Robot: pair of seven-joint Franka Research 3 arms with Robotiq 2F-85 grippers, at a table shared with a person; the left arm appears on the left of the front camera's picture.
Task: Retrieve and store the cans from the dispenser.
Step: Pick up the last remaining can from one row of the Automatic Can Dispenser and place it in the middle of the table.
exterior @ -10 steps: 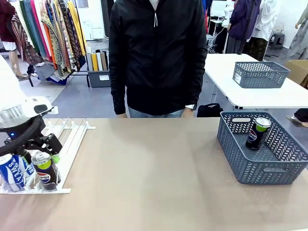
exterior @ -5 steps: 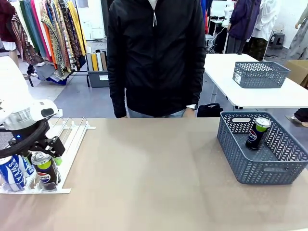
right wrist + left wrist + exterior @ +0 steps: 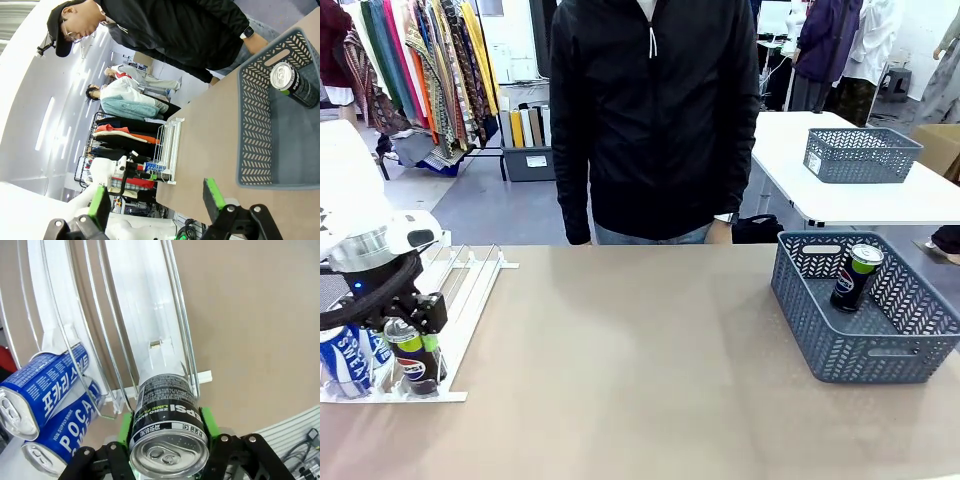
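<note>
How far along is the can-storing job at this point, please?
Done: one black can sits in the grey basket. In hand: the left gripper is shut on a second black can at the end of the dispenser. Left: carrying it over, plus two blue-and-white cans in the neighbouring lanes.

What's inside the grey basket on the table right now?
One black Pepsi can with a green band, tilted, toward the far side of the basket. Its near wall hides the floor just behind it in the front view.
</note>
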